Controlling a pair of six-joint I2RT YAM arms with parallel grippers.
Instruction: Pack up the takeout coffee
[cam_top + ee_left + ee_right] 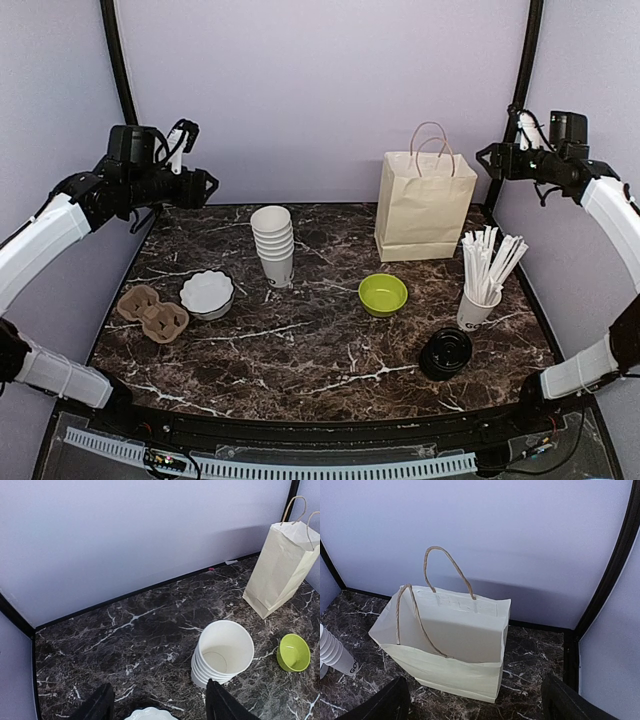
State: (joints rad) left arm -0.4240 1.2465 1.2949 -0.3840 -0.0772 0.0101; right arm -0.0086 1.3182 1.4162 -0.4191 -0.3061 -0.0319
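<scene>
Several white paper cups (273,245) stand nested in one stack at the table's back middle, without lids; the stack also shows in the left wrist view (222,652) and at the left edge of the right wrist view (332,652), with dark lettering. A stack of round black lids (445,352) lies at the front right. My left gripper (205,184) hangs high over the back left corner, open and empty (159,686). My right gripper (488,158) hangs high at the back right, open and empty (475,680), to the right of the bag.
An open cream paper bag (424,205) with rope handles stands at the back right (450,640) (282,565). A lime-green bowl (383,294), a white cup of long white sticks (478,300), a brown cardboard cup carrier (153,312) and a white scalloped dish (207,293) lie around.
</scene>
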